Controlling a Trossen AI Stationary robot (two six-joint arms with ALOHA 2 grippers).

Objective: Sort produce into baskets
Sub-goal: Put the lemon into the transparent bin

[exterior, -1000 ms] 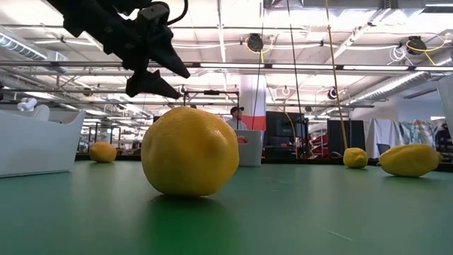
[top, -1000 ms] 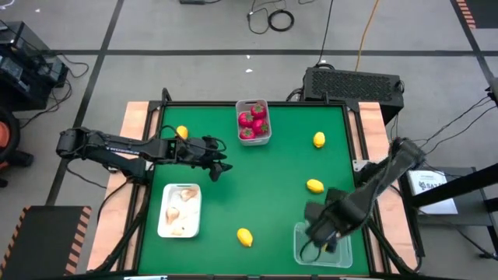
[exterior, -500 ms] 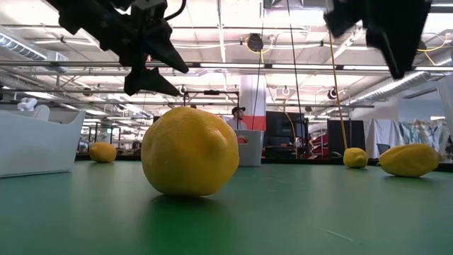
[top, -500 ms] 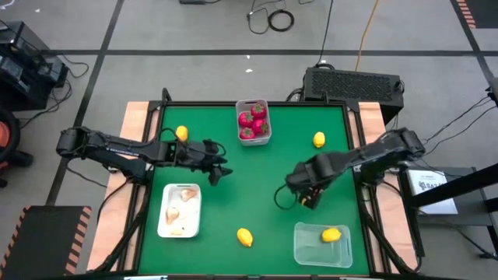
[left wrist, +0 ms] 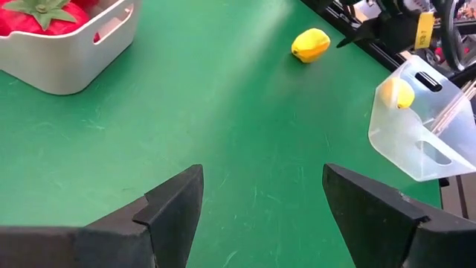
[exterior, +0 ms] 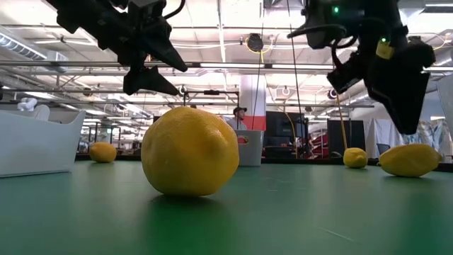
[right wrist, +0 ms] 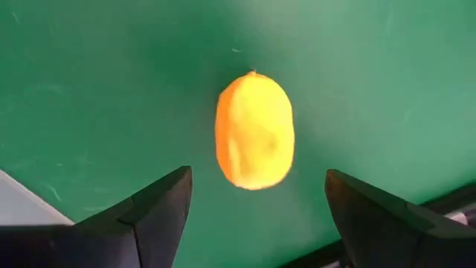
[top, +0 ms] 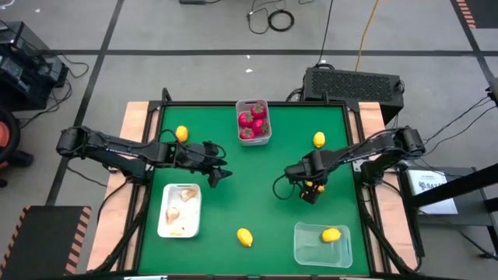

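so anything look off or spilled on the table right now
Nothing spilled or damaged. Red produce sits in the grey-white bin, garlic in the white tray, one lemon in the clear tub. Four lemons still lie loose on the mat, one under the open right gripper. That is unsorted, not odd.

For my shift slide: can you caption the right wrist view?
Right gripper open above a lemon lying on the green table, not yet gripped.
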